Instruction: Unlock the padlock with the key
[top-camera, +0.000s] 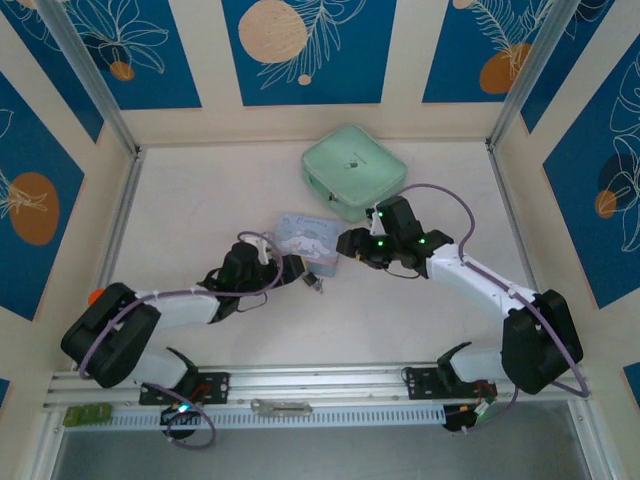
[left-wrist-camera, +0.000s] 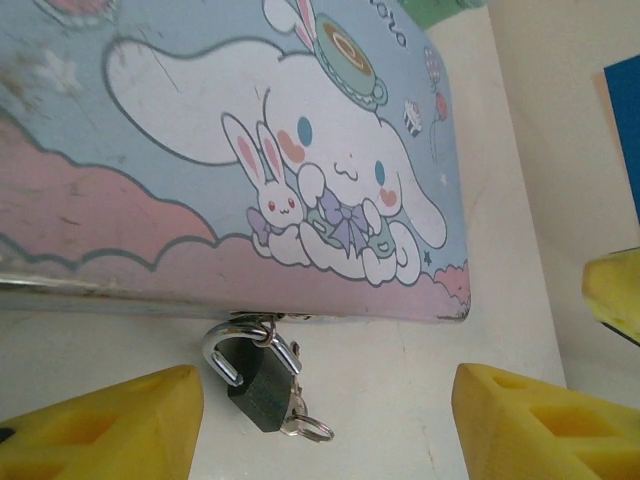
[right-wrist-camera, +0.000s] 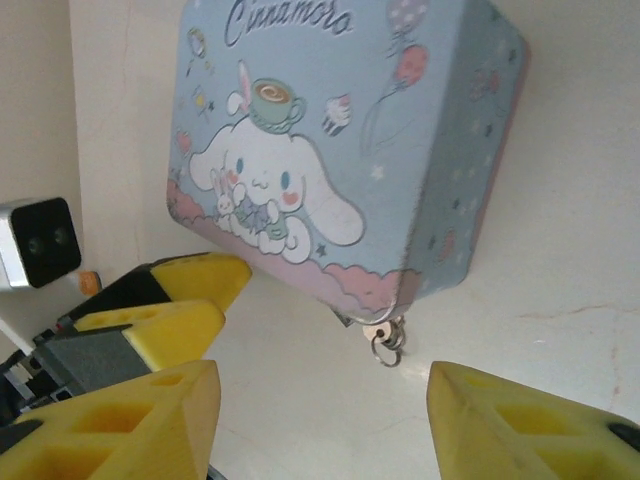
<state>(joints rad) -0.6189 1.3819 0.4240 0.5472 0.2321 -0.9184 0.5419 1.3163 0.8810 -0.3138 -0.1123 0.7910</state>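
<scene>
The small dark padlock (left-wrist-camera: 262, 385) hangs from the hasp of the pale blue cartoon tin (left-wrist-camera: 250, 150), its silver shackle (left-wrist-camera: 222, 345) sprung open with one end free. The key (left-wrist-camera: 300, 420), with a small ring, sticks out of the padlock's base. My left gripper (left-wrist-camera: 320, 430) is open, its yellow fingers (left-wrist-camera: 100, 425) either side of the padlock without touching it. In the right wrist view the key (right-wrist-camera: 385, 335) shows under the corner of the tin (right-wrist-camera: 340, 150), the padlock body mostly hidden. My right gripper (right-wrist-camera: 320, 420) is open, close to that corner. From above, the padlock (top-camera: 313, 283) lies at the front edge of the tin (top-camera: 308, 238), between the left gripper (top-camera: 298, 272) and the right gripper (top-camera: 350, 245).
A mint green zip case (top-camera: 353, 170) lies behind the tin. A flat grey metal bar (top-camera: 280, 407) rests on the front rail. Walls enclose the white table (top-camera: 200, 220) on three sides. A yellow fingertip of the right gripper shows at the left wrist view's right edge.
</scene>
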